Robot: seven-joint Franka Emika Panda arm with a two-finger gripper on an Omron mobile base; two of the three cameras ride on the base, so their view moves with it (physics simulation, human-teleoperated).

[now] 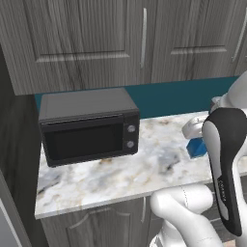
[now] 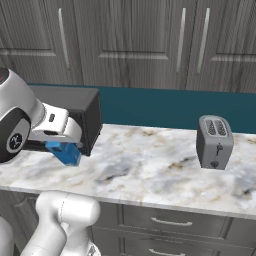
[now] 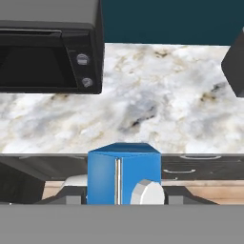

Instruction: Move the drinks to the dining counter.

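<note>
Now, carton: the small blue gable-top carton [image 3: 123, 174] is sitting between the gripper's [image 3: 123, 193] 2 jaws in the hand view, its white round cap [image 3: 147, 192] facing the camera.
Claw: the jaws are pressing on the carton's 2 sides, clamped on it.
Carton's place: in the right base view the carton [image 2: 65, 152] is hanging under the white hand, just in front of the black microwave's [image 2: 75, 117] right end and out in front of the marble-look countertop's front edge, over the floor.
Left base view: the carton [image 1: 197, 147] is peeking out as a blue block behind the arm's dark-striped link, at the right of the countertop [image 1: 120, 173].
Seen from the right: a grey 2-slot toaster [image 2: 215, 142] is standing well apart from the carton, toward the right end of the counter.
Seen from the left: the microwave's [image 1: 89, 125] door and 2 round knobs [image 1: 130, 136] are facing forward, near the counter's left end.
Hand view extra: the microwave [image 3: 50, 45] is showing at upper left, a dark corner of the toaster [image 3: 234, 62] at the right edge.
Edges: the counter's front edge is running just behind the carton's top in the hand view, with drawer fronts below it.
Open room: bare stone is stretching between the microwave and the toaster.
Backdrop: a teal wall strip [image 2: 165, 107] is lying under grey wooden cabinets [image 2: 140, 40].
</note>
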